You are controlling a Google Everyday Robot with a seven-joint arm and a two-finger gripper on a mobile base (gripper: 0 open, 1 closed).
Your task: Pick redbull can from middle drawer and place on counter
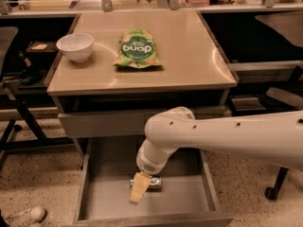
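Silvery can [155, 183] lies in the drawer [189, 198], gripper [137, 196] at its 8 o'clock (whether it grips, you cannot tell); close off-centre and it may roll.

Showing as a thick, smooth white arm [236, 138], glossy and rounded like a tube, spanning from the 3 o'clock edge toward the centre. Carrying a row of small dark dots along its upper side, too small to tell whether screws or holes. Swelling into a bulbous white elbow [170, 126] at the arm's 9 o'clock end. Narrowing below that into a short white wrist [150, 162] bearing a faint speckled patch. Ending in the gripper [138, 193], a pale tan, wedge-shaped piece sitting at about 6 o'clock in the view, at 7 o'clock from the wrist, looking duller than the white shell.
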